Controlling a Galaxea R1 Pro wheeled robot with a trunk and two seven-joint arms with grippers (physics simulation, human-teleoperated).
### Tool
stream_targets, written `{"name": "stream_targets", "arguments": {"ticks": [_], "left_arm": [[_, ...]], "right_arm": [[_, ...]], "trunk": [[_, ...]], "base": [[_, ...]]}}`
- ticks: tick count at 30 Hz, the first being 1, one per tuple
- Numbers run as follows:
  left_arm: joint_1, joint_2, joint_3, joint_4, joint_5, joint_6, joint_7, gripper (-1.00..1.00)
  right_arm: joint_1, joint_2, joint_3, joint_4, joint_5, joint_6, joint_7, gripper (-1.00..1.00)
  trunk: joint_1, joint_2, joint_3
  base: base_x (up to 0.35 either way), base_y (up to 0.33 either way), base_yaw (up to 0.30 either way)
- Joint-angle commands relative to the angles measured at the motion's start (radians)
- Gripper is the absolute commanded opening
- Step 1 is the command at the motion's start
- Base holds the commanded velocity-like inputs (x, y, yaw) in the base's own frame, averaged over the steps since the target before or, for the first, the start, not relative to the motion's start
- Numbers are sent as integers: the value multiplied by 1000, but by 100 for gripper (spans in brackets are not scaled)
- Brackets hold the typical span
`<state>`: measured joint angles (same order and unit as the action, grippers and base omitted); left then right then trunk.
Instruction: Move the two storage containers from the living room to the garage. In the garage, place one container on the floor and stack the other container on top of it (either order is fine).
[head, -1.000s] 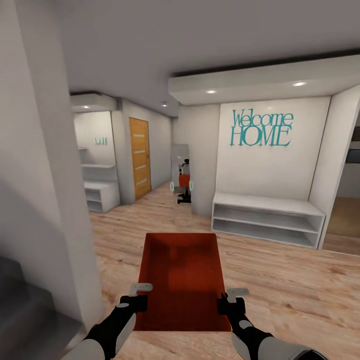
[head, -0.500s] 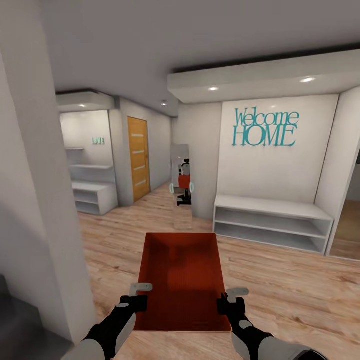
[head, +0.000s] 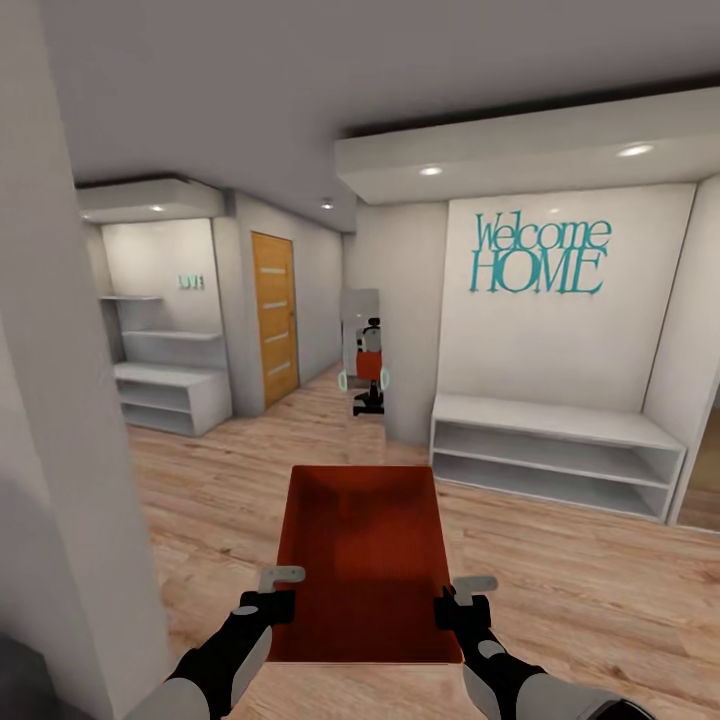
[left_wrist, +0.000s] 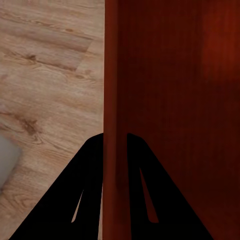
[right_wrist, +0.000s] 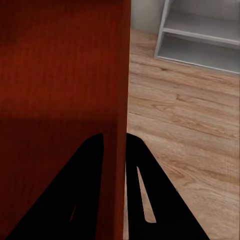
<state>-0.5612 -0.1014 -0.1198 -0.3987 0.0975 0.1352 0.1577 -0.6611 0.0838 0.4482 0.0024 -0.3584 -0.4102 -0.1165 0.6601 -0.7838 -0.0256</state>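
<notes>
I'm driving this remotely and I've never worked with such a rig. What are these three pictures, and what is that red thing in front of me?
The large picture comes from the camera on the robot's head, looking forward and down over its two dark arms. The red thing is one storage container, an open-topped bin carried above the wood-plank floor. The left end effector pinches its left wall; the right end effector pinches its right wall. The two smaller pictures come from cameras near each end effector: the black wedges are fingers, one either side of the thin red wall. Ahead are a white shelf unit, a "Welcome HOME" sign and a wooden door.
</notes>
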Motion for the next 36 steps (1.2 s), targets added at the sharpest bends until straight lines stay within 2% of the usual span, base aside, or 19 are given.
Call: {"name": "stream_targets", "arguments": {"ticks": [1,36], "left_arm": [[0,0,-8,-2,7,6,14,-100],[0,0,-8,-2,7,6,14,-100]], "right_arm": [[-2,1,-24,1,-19,-5,-5,-100],[-2,1,-23,1,-19,-5,-5,-100]], "trunk": [[1,-1,-2],[1,-1,-2]], "base": [[322,0,0],[322,0,0]]}}
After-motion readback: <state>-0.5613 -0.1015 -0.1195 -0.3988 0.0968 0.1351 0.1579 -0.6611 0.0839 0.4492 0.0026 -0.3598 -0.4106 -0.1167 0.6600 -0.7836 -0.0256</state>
